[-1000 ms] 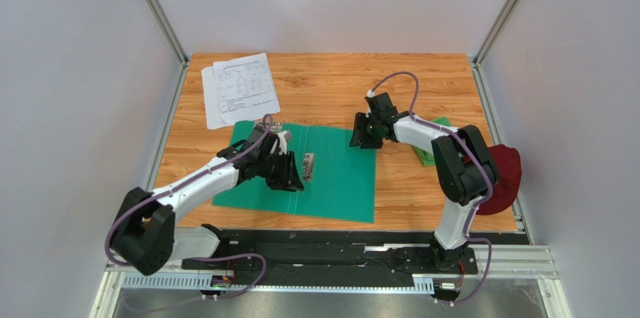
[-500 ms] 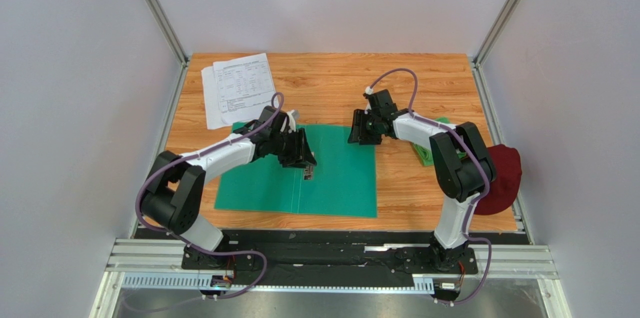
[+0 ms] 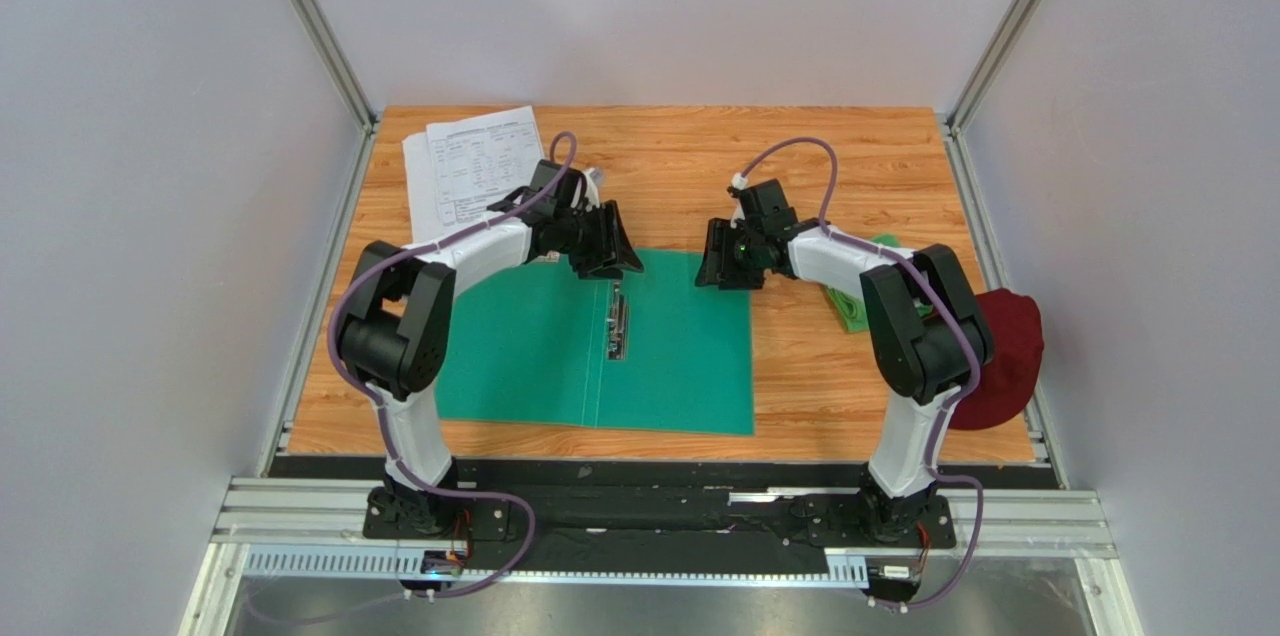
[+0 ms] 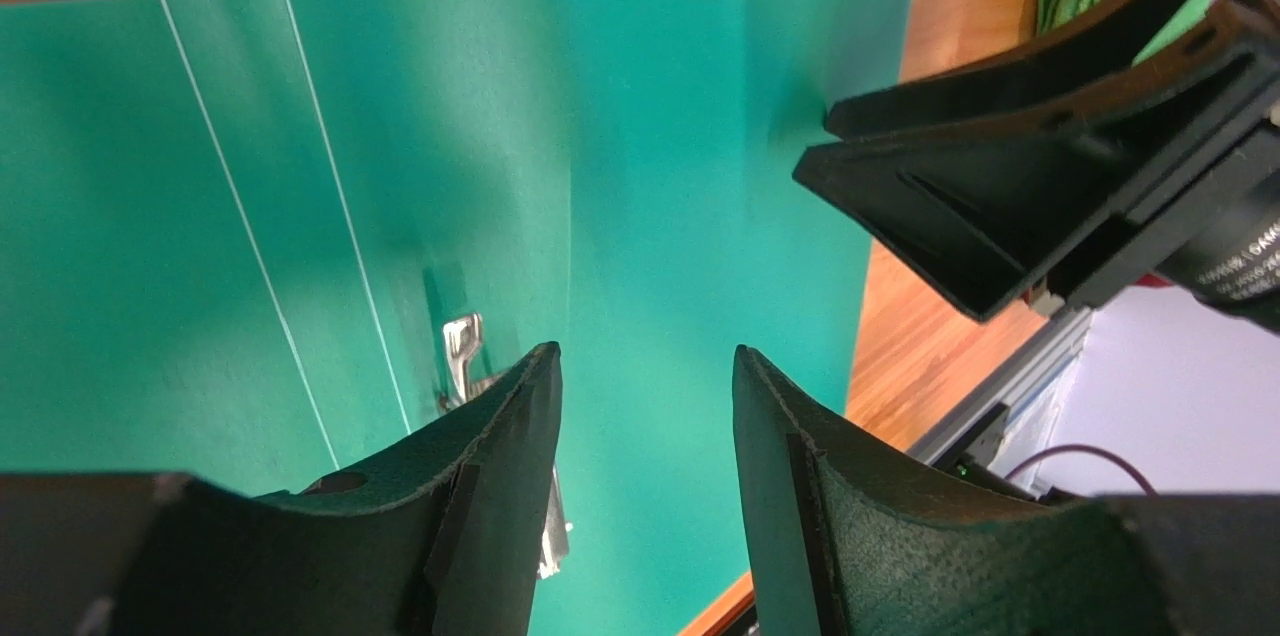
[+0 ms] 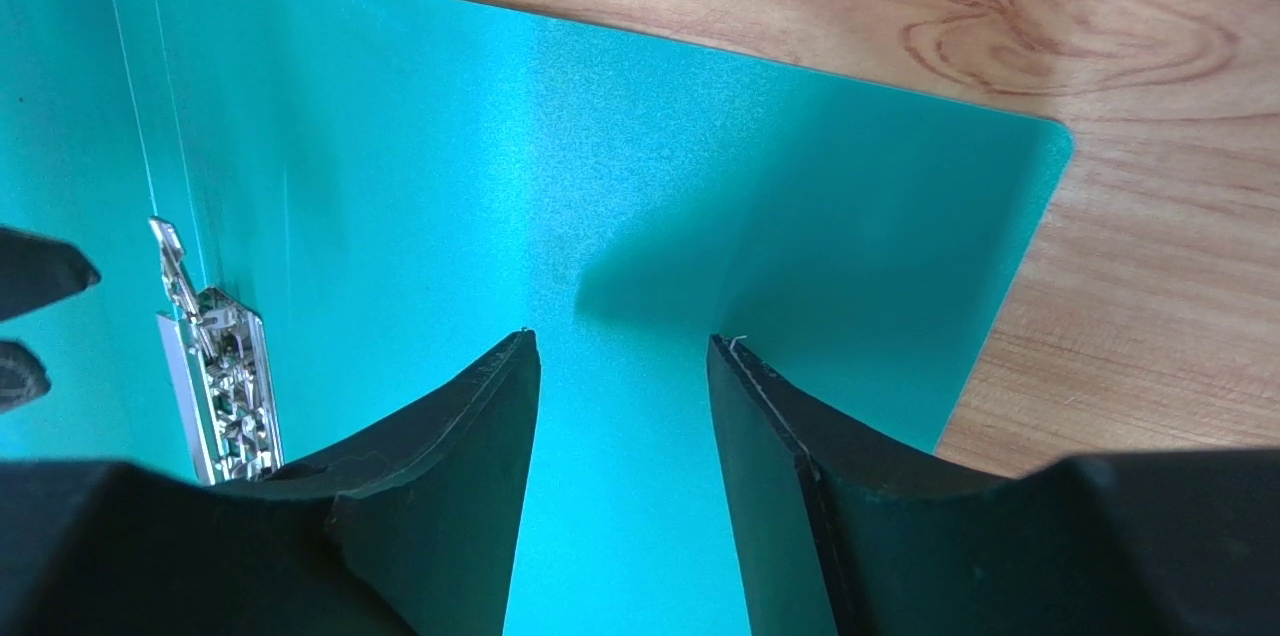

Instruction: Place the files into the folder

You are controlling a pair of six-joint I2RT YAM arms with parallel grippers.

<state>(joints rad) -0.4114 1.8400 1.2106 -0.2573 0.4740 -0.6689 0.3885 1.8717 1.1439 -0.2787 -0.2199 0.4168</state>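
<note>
The teal-green folder (image 3: 676, 366) lies opened flat on the wooden table, its metal clip (image 3: 616, 324) along the middle fold. The files (image 3: 478, 171), white printed sheets, rest at the back left, off the folder. My left gripper (image 3: 613, 254) hovers open over the folder's far edge by the fold; in the left wrist view its gripper (image 4: 646, 351) holds nothing, with the clip (image 4: 463, 344) just left of it. My right gripper (image 3: 718, 269) stands open over the folder's far right corner, and this gripper (image 5: 621, 339) is empty above the green sheet (image 5: 451, 141).
A small bright green cloth (image 3: 854, 309) lies right of the folder, partly behind the right arm. A dark red object (image 3: 1010, 351) sits at the table's right edge. Grey walls and metal rails close in the table on three sides.
My left gripper has swung from over the folder's left half up to its far edge by the fold. The right gripper has hardly moved.
</note>
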